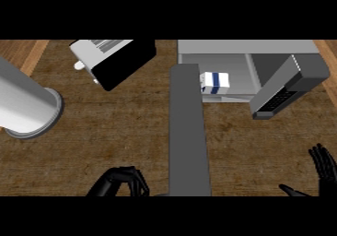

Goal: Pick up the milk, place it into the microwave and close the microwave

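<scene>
The milk, a white carton with a blue band, lies on its side inside the open microwave at the top right, near the left of its cavity. The microwave's door swings out toward me and shows edge-on as a long grey slab down the middle of the view. My left hand is at the lower edge, just left of the door's near end, with its fingers curled and nothing in them. At the lower right corner my right hand rests open with its fingers up, well away from the microwave.
The microwave's dark keypad panel juts out at the right of the cavity. A white and black appliance sits at the top left of the wooden counter. A large grey cylinder stands at the left edge.
</scene>
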`<state>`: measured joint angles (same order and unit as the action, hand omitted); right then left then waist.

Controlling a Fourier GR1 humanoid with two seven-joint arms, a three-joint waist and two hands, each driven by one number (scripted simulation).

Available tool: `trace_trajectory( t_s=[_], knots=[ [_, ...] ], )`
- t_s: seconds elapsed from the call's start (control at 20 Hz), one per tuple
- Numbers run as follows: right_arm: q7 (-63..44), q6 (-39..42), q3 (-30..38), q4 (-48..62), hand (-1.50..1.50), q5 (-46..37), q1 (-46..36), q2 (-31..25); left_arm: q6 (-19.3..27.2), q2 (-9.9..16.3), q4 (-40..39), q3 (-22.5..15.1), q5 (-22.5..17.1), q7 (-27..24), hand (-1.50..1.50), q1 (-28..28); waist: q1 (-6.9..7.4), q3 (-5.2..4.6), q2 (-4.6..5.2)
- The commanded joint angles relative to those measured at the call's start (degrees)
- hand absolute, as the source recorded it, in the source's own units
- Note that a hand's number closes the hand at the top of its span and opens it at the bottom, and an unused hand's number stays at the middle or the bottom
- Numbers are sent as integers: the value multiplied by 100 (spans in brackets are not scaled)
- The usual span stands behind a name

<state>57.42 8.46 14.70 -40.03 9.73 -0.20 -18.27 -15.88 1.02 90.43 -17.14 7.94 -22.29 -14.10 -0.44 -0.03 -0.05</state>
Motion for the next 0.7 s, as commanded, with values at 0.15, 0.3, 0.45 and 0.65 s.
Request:
trace_trajectory(
  t_s=[0.15,0.3,0.45,0.65],
  knots=[
    [365,817,253,422,-150,217,42,-559,549,-99,-1191,-91,349,-72,150,1323,13,6,14],
    [88,898,153,-41,-150,328,187,-533,-67,3,-1455,-491,551,746,150,1714,-95,4,14],
    [417,878,39,86,-150,214,323,-433,-94,-100,-2225,-806,549,1034,150,2222,-131,9,34],
    [233,876,25,-227,-150,313,359,-519,-157,-101,-2648,-1799,495,1314,150,2331,-176,0,23]
  ],
)
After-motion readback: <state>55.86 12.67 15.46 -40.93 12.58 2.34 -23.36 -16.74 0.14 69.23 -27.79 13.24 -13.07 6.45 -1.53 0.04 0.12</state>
